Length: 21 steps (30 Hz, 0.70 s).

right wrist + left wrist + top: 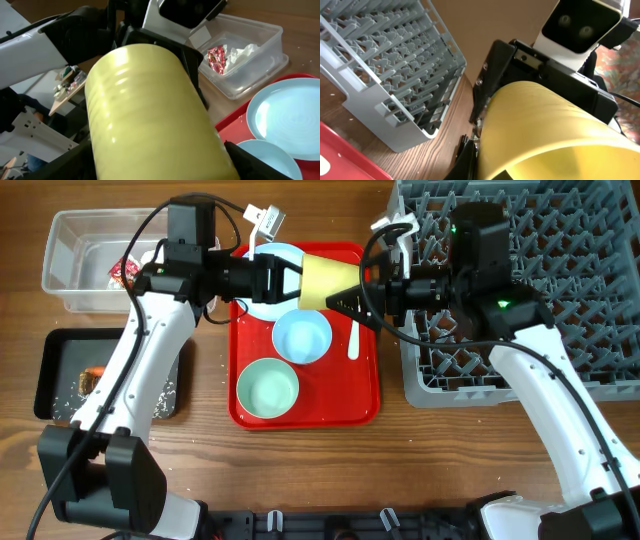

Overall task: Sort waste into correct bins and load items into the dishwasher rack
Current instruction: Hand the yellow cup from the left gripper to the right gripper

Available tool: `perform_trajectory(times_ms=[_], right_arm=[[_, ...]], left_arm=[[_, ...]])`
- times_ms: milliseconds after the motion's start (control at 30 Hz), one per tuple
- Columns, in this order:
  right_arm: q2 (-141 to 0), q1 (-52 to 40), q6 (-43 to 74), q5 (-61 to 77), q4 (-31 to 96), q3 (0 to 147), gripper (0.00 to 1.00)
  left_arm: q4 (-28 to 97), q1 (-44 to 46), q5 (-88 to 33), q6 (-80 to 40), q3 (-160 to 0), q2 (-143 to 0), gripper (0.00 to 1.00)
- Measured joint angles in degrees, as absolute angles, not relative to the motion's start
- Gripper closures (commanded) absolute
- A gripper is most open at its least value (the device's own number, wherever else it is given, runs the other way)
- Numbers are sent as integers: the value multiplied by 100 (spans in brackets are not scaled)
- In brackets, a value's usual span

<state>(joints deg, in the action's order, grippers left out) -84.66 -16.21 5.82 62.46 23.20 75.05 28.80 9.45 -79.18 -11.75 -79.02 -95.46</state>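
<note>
We see the small yellow plastic cup [330, 280], smooth, glossy, tapered and faintly ribbed, lying sideways in the air above the flat red plastic tray [365, 405]. The left pincer [290, 280] is clamped tight on its wider end. The right pincer [157, 167] has its dark fingers [250, 160] spread wide around the narrower end — whether they press it, we cannot tell.

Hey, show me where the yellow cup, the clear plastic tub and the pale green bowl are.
yellow cup [325, 280], overhead view, middle of its side wall.
clear tub [85, 277], overhead view, bare part of its floor.
pale green bowl [267, 388], overhead view, centre of its inside.
</note>
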Motion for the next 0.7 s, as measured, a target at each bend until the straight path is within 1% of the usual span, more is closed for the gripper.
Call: perform_trajectory(times_ms=[167, 233, 300, 400, 433, 567, 700], right_arm=[[-8471, -1625, 607, 6449, 2220, 7505, 45], [-8471, -1625, 622, 6460, 2169, 7505, 48], [-8471, -1625, 622, 6471, 2152, 7505, 49], [-8473, -1636, 622, 6410, 2091, 7505, 51], [-8479, -1634, 622, 6392, 2080, 7505, 51], [-8493, -1439, 624, 6383, 2088, 7505, 51], [-8490, -928, 620, 6438, 2353, 7505, 51]], left_arm=[[2823, 923, -8051, -1214, -7902, -9546, 96], [2823, 904, -8103, -1245, -7902, -9546, 94], [2821, 902, -8110, -1273, -7902, -9546, 82], [2821, 921, -8088, -1267, -7902, -9546, 58], [2825, 928, -8086, -1308, -7902, -9546, 54], [2827, 941, -8082, -1302, -7905, -9546, 46], [2825, 941, -7975, -1297, -7902, -9546, 45]])
